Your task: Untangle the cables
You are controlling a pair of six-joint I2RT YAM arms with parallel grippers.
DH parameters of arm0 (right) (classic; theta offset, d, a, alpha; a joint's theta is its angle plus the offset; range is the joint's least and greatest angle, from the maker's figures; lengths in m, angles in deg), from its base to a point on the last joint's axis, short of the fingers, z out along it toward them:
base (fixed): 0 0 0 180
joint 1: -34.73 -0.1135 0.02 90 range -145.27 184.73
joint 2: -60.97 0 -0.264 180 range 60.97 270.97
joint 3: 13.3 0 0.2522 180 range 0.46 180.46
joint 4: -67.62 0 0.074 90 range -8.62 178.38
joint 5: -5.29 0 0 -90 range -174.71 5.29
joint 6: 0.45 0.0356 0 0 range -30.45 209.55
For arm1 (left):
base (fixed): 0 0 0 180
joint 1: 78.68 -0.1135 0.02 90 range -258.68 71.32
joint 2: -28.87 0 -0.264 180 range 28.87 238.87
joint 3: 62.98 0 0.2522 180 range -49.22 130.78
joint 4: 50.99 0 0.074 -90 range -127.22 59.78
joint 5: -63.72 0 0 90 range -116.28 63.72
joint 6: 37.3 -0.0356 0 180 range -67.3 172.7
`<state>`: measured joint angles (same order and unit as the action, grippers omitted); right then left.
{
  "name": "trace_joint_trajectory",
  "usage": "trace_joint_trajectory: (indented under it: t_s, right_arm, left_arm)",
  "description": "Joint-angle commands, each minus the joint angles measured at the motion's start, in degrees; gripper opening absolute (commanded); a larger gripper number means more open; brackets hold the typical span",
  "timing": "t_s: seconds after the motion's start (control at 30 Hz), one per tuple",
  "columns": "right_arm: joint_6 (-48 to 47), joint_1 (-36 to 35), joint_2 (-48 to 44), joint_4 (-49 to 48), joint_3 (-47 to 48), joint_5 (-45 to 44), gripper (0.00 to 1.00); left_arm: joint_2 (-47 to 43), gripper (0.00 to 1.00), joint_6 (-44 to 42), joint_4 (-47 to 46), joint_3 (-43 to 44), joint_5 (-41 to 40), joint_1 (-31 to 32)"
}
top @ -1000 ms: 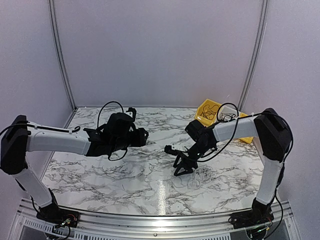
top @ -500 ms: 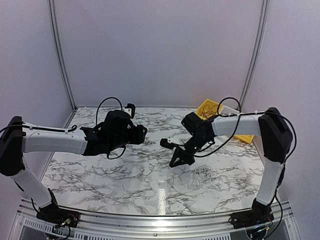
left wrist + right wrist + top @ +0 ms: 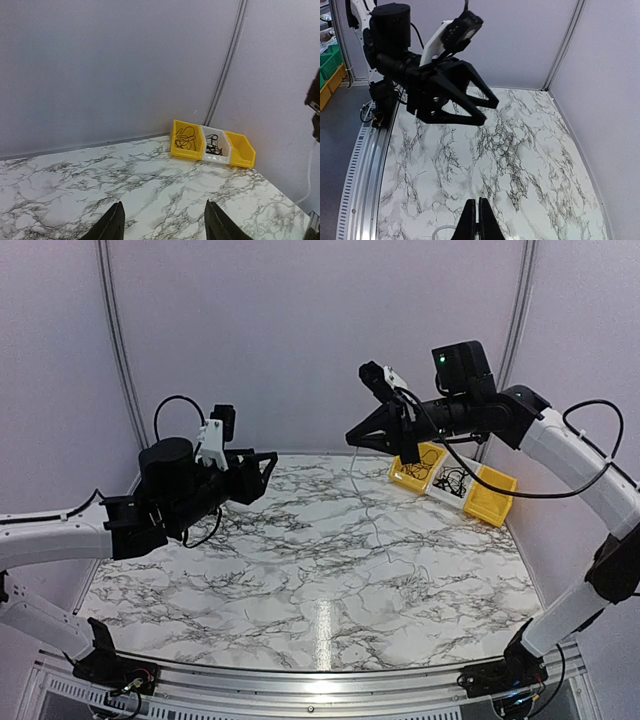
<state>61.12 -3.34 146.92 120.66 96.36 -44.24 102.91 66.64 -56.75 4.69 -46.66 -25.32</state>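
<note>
You had bright, even, diffuse light in all three views, with only faint, soft shadows. A pale vertical streak of glare lay on the marble desk (image 3: 322,625) near its front edge. Your left wrist view looked slightly soft.

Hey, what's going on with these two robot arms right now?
The right gripper is shut on a thin cable, held high above the marble table so the strand dangles down. The left gripper is open and empty, also raised, facing the right one. More cables sit in the bins at the far right corner.
</note>
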Motion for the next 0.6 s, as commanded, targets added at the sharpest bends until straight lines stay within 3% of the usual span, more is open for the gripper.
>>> trace_joint_trajectory:
  t_s: [0.0, 0.07, 0.2, 0.57]
  right_arm:
    - [7.4, 0.1, 0.0, -2.4, 2.6, -2.2, 0.00]
    - [8.5, 0.0, 0.3, -2.7, 3.7, -2.2, 0.00]
    - [8.7, 0.0, 1.4, -1.7, 6.8, -2.3, 0.00]
    - [8.6, 0.1, 0.1, -0.3, 14.2, -0.6, 0.00]
  left_arm:
    - [-1.8, 0.58, -5.4, -14.8, -10.4, 3.9, 6.9]
    - [-1.3, 0.60, -8.6, -20.9, -13.3, 4.5, 10.3]
    - [6.1, 0.61, -8.0, -25.8, -11.1, 5.0, 12.9]
    - [39.5, 0.57, -2.3, -33.7, 10.6, -1.9, 12.5]
